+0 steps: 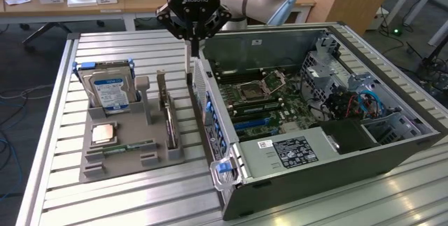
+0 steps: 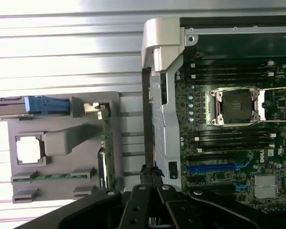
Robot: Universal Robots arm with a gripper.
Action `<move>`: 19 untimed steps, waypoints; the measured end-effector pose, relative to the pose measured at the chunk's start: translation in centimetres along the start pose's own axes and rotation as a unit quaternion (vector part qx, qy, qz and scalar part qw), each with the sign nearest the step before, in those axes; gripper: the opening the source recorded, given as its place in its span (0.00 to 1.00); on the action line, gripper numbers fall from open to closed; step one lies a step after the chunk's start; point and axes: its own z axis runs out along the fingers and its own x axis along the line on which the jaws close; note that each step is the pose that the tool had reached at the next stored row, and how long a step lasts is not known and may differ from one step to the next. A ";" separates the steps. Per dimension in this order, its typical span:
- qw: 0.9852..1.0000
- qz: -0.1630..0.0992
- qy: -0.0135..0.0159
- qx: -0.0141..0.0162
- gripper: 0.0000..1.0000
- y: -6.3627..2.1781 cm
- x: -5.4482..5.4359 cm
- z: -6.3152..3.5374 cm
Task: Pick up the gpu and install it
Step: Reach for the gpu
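Note:
The gpu (image 1: 169,116) stands on its edge in a slot of the grey holder (image 1: 119,158), at the side nearest the computer case; in the wrist view the gpu (image 2: 105,148) shows edge-on. My gripper (image 1: 190,75) hangs between the holder and the case's near wall, a little beyond the card's far end. Its fingers are shut with nothing between them. In the wrist view the gripper (image 2: 150,172) sits over the dark gap beside the case wall, apart from the gpu.
The open computer case (image 1: 315,179) lies on the slatted table, motherboard (image 1: 263,97) up, with blue slots (image 2: 214,167) showing. The holder also carries a hard drive (image 1: 108,87), a processor (image 1: 105,131) and a memory stick (image 1: 129,146). Desks stand behind.

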 end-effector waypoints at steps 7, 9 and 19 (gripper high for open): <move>1.000 0.000 0.000 0.000 0.11 -0.18 2.3 0.09; 1.000 0.000 0.000 0.000 0.11 -0.22 2.9 0.12; 1.000 0.000 0.000 0.000 0.11 -0.41 5.3 0.25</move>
